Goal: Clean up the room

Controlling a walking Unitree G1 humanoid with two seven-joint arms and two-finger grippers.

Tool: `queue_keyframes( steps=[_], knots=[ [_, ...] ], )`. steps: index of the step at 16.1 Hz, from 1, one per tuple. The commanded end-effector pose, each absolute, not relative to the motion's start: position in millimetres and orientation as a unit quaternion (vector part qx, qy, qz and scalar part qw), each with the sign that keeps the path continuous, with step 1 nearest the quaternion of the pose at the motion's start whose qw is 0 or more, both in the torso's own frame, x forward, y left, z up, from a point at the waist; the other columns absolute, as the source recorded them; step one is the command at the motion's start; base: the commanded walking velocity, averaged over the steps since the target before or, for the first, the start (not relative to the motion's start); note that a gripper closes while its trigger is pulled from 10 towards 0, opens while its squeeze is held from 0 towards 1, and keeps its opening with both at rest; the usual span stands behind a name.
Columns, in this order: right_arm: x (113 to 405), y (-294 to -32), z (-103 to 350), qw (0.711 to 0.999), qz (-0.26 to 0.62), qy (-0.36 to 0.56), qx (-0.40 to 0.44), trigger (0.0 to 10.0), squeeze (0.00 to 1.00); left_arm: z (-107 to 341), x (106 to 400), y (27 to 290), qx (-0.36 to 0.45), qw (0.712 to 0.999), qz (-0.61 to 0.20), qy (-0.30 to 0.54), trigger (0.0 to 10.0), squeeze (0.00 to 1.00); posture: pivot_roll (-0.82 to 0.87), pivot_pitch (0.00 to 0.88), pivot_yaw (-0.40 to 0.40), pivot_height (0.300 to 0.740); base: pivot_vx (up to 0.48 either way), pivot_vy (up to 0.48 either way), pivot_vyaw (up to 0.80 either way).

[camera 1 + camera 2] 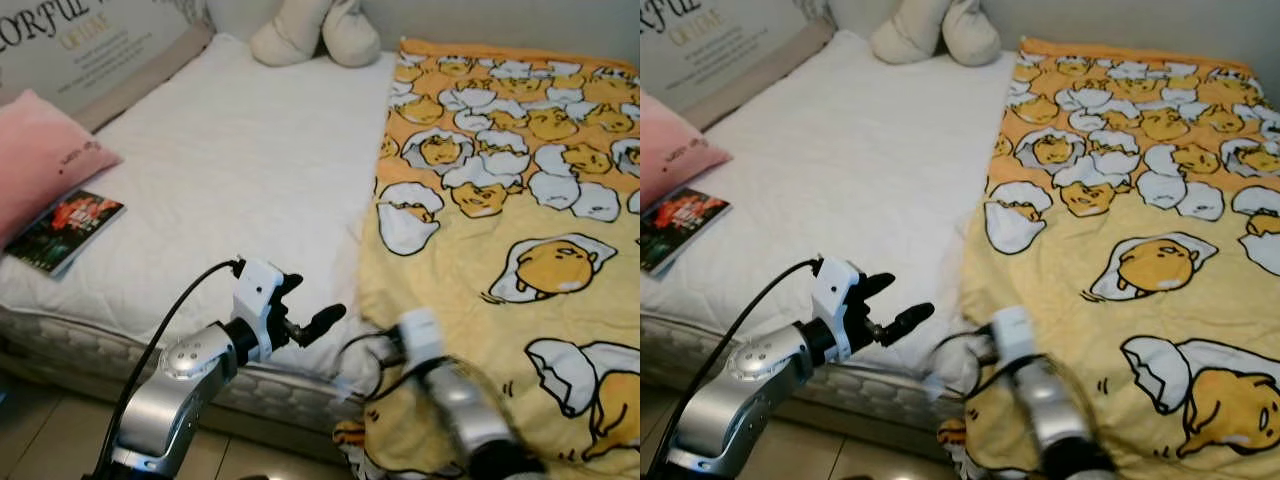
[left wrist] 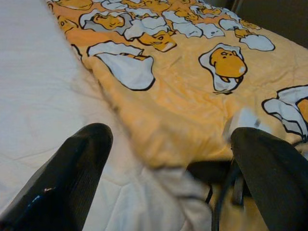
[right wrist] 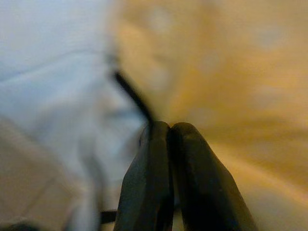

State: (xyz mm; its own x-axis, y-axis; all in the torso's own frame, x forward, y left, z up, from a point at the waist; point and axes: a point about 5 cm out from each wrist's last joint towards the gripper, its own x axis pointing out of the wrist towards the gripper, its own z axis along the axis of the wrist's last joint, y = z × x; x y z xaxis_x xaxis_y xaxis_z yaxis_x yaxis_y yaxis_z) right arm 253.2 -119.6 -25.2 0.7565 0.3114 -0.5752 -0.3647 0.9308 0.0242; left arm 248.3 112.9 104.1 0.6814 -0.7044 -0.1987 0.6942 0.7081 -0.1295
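Yellow egg-print blanket covers one side of the bed. Left gripper hovers just beside the blanket's near edge, fingers spread wide, empty. Right gripper, blurred, at the blanket's near corner, fingers pressed together; whether cloth is pinched, cannot tell. Book and pink pillow lie well apart from the blanket.
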Motion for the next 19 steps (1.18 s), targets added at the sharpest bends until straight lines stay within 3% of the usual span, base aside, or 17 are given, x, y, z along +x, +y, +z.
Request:
queue_keyframes(
  steps=[1,5,7,9,10,11,15,19],
  knots=[
    [248,-97,-22,0.921,0.256,0.294,-0.005,10.0,0.0,106,249,115,-0.015,0.916,-0.381,0.121,10.0,0.0,0.04,0.0,0.011,0.74,0.0,0.0,0.0],
    [232,-79,-13,0.889,0.35,0.291,0.059,10.0,0.0,104,247,114,-0.014,0.912,-0.39,0.127,10.0,0.0,0.03,0.0,0.011,0.74,0.0,0.0,0.0],
    [228,-87,-9,0.887,0.356,0.286,0.074,10.0,0.0,103,246,114,-0.014,0.909,-0.396,0.131,10.0,0.0,0.02,0.0,0.014,0.74,0.0,0.0,0.0],
    [243,-105,7,0.931,0.284,0.221,0.055,10.0,0.0,103,248,115,-0.013,0.91,-0.394,0.131,10.0,0.0,0.02,0.0,0.016,0.74,0.0,0.0,0.0],
    [262,-122,28,0.969,0.203,0.142,0.014,10.0,0.0,103,249,115,-0.012,0.911,-0.391,0.127,10.0,0.0,0.02,0.0,0.016,0.74,0.0,0.0,0.0],
    [269,-130,40,0.98,0.165,0.11,0.007,10.0,0.0,103,250,114,-0.012,0.913,-0.389,0.124,10.0,0.0,0.01,0.0,0.018,0.74,0.0,0.0,0.0],
    [283,-152,49,0.995,0.057,0.083,-0.01,10.0,0.0,97,246,113,0.005,0.928,-0.359,0.096,10.0,0.0,0.0,0.0,0.021,0.74,0.0,0.0,0.0],
    [290,-167,31,0.992,-0.008,0.118,-0.053,10.0,0.0,86,238,125,0.026,0.919,-0.375,0.117,10.0,0.0,0.02,0.0,0.022,0.74,0.0,0.0,0.0]
  ],
)
